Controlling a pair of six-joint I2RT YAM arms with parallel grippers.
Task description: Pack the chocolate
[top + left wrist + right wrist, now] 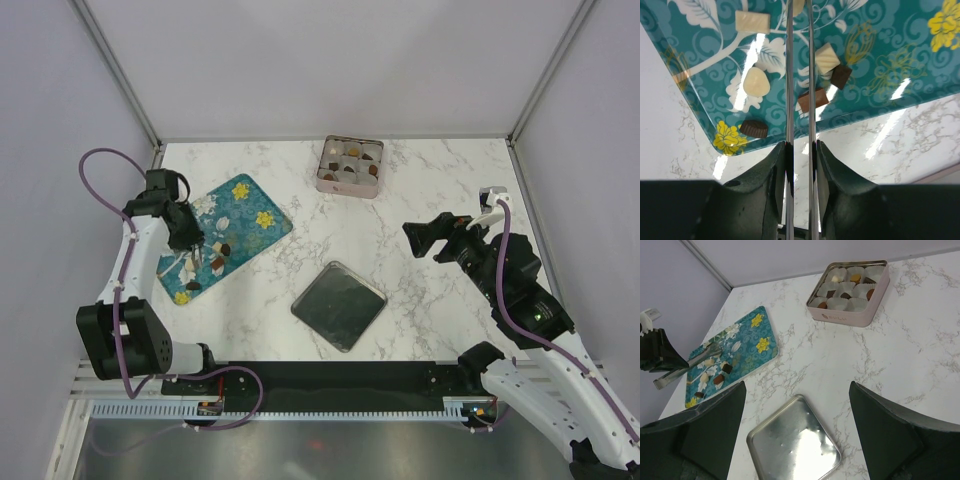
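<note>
Several small chocolate pieces lie on a teal flowered tray (243, 215): a whitish bar (752, 21), a whitish drop (756, 82), a dark round one (754, 128), a reddish-brown square (819, 97) and a dark square (841, 76). My left gripper (190, 240) (800, 147) is shut on metal tongs (788, 75), whose blades reach over the tray, close together. A pale piece shows between the blades at the top edge. The square tin (350, 167) (849, 290) holds paper cups, some with chocolates. My right gripper (428, 238) (796, 385) is open and empty above the table.
The tin's silver lid (339, 305) (794, 442) lies upside down on the marble table (440, 180), between the arms. Grey walls close the back and sides.
</note>
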